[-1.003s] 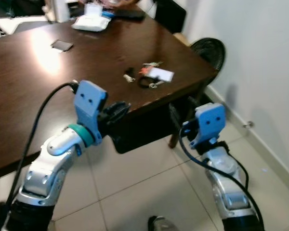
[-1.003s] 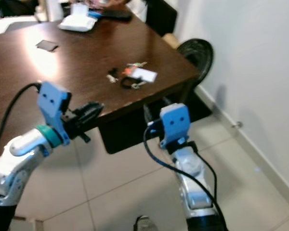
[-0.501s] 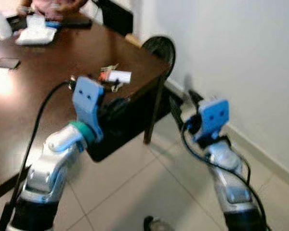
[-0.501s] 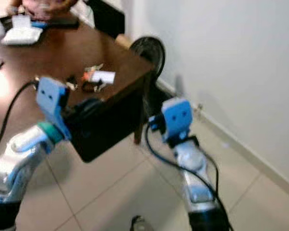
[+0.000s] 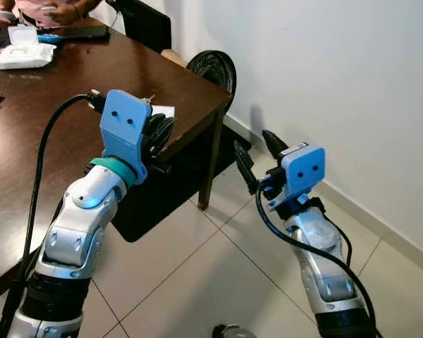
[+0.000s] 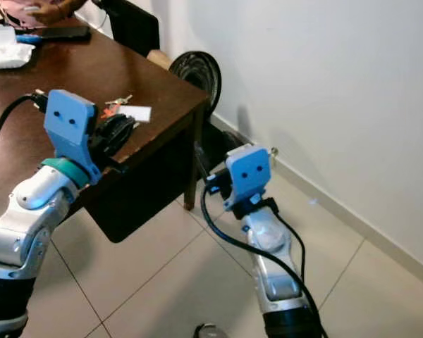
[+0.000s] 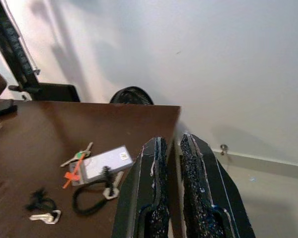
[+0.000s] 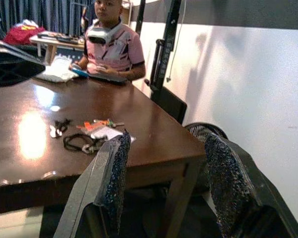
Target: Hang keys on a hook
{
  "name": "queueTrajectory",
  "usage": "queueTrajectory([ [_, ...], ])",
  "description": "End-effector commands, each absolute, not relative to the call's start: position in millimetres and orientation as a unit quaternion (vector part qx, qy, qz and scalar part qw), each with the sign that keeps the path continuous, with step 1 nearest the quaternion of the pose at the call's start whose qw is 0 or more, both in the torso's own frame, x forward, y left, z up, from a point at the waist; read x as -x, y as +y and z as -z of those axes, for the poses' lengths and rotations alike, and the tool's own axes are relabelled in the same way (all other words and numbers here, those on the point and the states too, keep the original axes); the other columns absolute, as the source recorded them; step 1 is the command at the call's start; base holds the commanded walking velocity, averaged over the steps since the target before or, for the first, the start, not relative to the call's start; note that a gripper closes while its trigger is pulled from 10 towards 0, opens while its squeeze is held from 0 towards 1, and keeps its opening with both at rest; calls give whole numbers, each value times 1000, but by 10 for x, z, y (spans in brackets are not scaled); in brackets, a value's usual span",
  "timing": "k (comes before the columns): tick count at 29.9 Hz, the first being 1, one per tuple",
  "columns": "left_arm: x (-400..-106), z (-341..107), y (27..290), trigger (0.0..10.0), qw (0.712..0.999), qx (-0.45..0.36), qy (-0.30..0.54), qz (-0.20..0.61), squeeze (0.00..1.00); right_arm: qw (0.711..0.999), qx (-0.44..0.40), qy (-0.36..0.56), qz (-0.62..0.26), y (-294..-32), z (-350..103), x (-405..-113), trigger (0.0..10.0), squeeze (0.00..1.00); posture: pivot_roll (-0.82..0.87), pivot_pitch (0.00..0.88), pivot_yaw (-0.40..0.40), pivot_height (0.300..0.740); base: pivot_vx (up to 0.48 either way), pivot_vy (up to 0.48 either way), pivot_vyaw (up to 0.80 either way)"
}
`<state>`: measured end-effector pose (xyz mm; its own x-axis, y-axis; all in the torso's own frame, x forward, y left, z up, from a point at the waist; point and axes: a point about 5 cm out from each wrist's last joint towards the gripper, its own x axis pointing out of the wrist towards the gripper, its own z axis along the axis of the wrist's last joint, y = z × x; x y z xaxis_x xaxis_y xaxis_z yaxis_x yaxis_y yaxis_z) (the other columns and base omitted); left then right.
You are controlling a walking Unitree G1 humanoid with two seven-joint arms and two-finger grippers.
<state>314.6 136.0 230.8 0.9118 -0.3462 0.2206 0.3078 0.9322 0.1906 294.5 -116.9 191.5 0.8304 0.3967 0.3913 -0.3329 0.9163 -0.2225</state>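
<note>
Keys [image 7: 92, 163] apparently unmoved; table corner [image 5: 222, 105] nearer.

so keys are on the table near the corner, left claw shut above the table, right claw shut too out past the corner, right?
Not quite: the right claw is open. The right wrist view shows its two fingers set wide apart, with the table corner showing between them. The rest holds: the keys lie on the table near the corner, and the left claw is shut above the table.
</note>
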Motion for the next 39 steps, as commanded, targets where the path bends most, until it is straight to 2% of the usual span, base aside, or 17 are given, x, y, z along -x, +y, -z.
queueTrajectory([
  [1,-3164,-2296,1352,10000,975,-80,-125,164,0,952,68,-225,-197,-1166,-1931,-2922,10000,0,29,53,71,740,349,0,0],
  [39,-3174,-2313,1329,10000,975,-83,-131,158,0,953,65,-222,-194,-1203,-1928,-2916,10000,0,28,76,64,740,319,0,0],
])
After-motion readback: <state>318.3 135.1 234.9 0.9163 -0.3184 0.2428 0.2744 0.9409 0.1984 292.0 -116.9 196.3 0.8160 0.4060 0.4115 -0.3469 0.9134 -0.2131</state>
